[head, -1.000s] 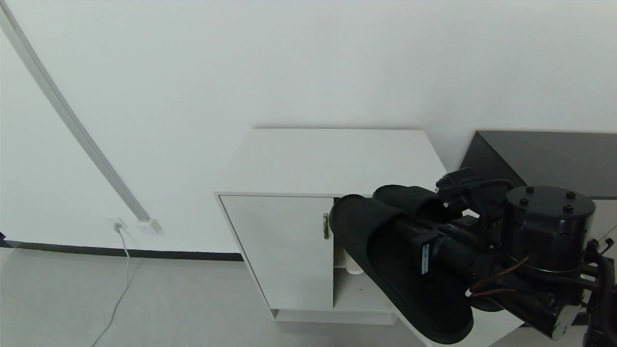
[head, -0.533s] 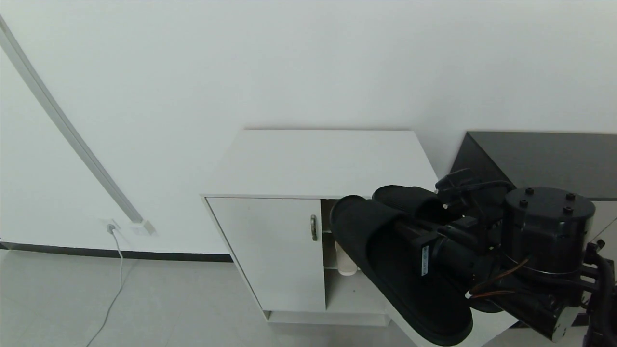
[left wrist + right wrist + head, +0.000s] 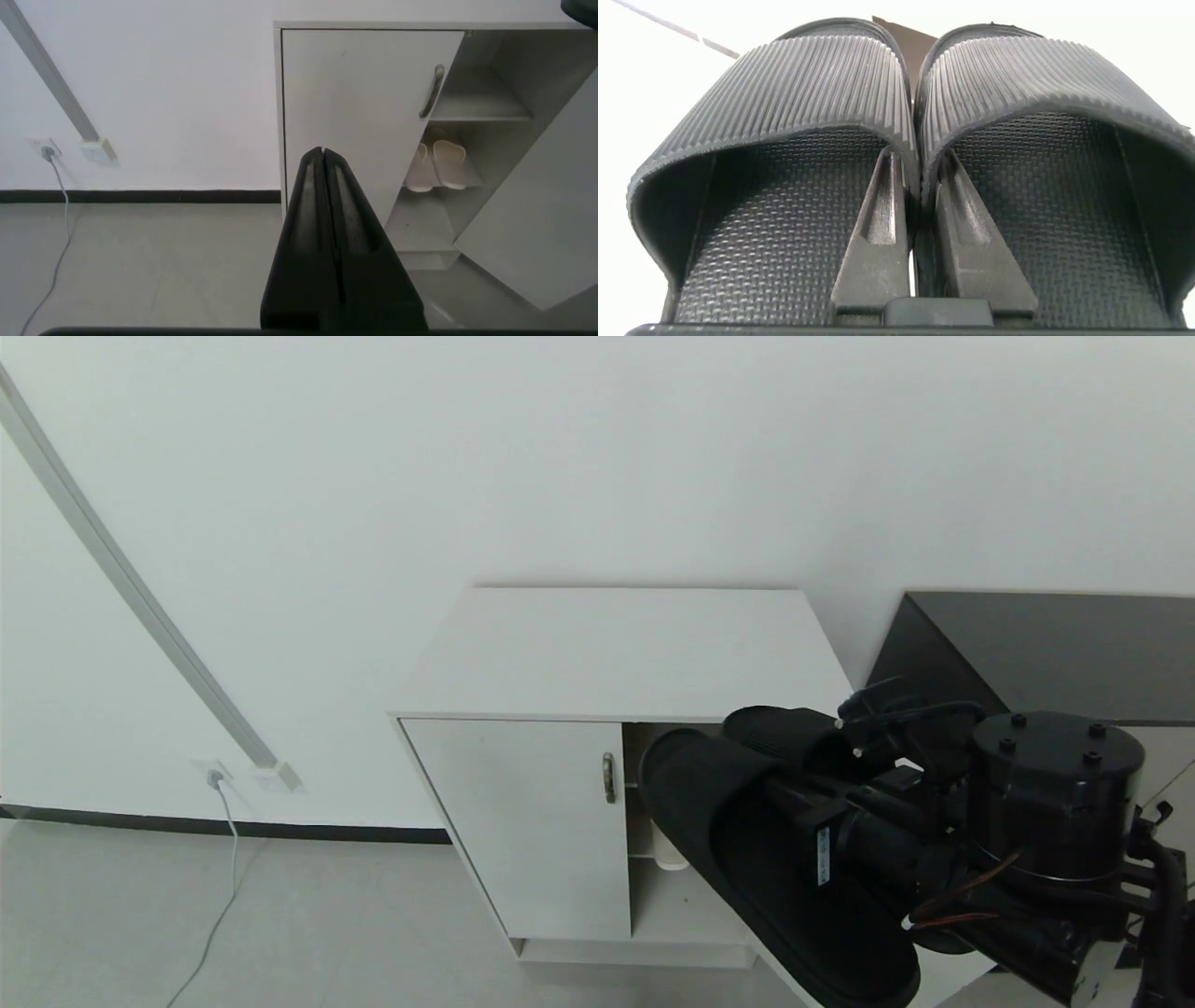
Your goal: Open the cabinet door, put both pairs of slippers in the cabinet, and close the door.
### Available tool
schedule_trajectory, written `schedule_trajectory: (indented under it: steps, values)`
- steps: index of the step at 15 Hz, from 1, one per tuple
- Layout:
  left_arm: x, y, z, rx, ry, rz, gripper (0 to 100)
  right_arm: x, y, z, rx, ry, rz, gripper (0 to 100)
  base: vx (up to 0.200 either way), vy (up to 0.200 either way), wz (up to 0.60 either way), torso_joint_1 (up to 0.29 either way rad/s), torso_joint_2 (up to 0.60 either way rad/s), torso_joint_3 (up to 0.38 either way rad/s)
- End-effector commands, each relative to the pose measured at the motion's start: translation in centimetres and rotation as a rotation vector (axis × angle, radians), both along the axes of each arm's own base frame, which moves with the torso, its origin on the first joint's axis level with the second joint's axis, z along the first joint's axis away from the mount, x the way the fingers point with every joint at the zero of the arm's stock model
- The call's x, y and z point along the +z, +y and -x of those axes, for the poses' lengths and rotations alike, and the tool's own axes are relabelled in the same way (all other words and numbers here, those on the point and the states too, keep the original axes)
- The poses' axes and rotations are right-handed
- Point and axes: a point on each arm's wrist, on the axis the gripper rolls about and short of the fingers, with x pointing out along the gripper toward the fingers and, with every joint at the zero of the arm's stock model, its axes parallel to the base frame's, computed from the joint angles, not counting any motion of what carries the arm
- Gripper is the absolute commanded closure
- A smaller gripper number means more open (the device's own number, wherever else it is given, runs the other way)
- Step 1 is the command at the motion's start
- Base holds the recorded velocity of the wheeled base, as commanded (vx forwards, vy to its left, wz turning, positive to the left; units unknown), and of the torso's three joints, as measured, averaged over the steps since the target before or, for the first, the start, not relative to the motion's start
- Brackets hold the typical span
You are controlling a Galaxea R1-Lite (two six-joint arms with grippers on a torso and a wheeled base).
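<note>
**Item: black slippers (image 3: pixel 747 831), one pair.** Held in the air in front of the cabinet (image 3: pixel 616 653), before its open half and not yet inside.

**Grip:** The right gripper (image 3: pixel 915 243) has a finger under each strap. The fingers (image 3: pixel 876 233) are clenched on the two inner strap walls, pressing the pair together side by side.

**Heading:** Toes lead, pointing away from the robot toward the opening. The long axis runs from the robot to the cabinet, with the heels nearest the robot and lower in the head view.

**Other hand:** The left gripper (image 3: pixel 322 233) is pressed shut on nothing and is well apart from the cabinet.

**Cabinet:** The left door (image 3: pixel 523 821) is shut and its handle (image 3: pixel 608 777) is untouched. The right door (image 3: pixel 551 205) is swung wide. Pale slippers (image 3: pixel 435 164) sit on a lower shelf inside.

**Step in hand:** Judged to be stowing the second pair, since the door is open and one pair is already in.

**Next move calls for:**
- Lowering the pair and passing it toe-first through the opening.
- Setting it on a free shelf, clear of the pale pair and the door edge.
- Releasing the fingers, then drawing back before swinging the door closed.
</note>
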Motion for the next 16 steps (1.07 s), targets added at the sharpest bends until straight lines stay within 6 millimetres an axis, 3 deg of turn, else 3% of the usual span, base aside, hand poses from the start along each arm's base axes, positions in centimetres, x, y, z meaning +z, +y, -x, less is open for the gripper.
schedule_trajectory:
  steps: [1, 7, 16]
  values:
    - [0.00, 0.00, -0.01, -0.001, 0.001, 0.000, 100, -0.05, 0.11, -0.02, 0.001, 0.001, 0.001, 100, 0.000, 0.000, 0.00, 0.000, 0.00, 0.000]
    - [0.00, 0.00, -0.01, -0.001, 0.001, 0.000, 100, -0.14, 0.17, -0.08, 0.001, 0.003, 0.001, 100, 0.000, 0.000, 0.00, -0.016, 0.03, 0.020]
    - [0.00, 0.00, -0.01, -0.001, 0.001, 0.000, 100, -0.51, 0.24, -0.14, 0.001, 0.012, 0.011, 100, 0.000, 0.000, 0.00, -0.169, 0.39, 0.220]
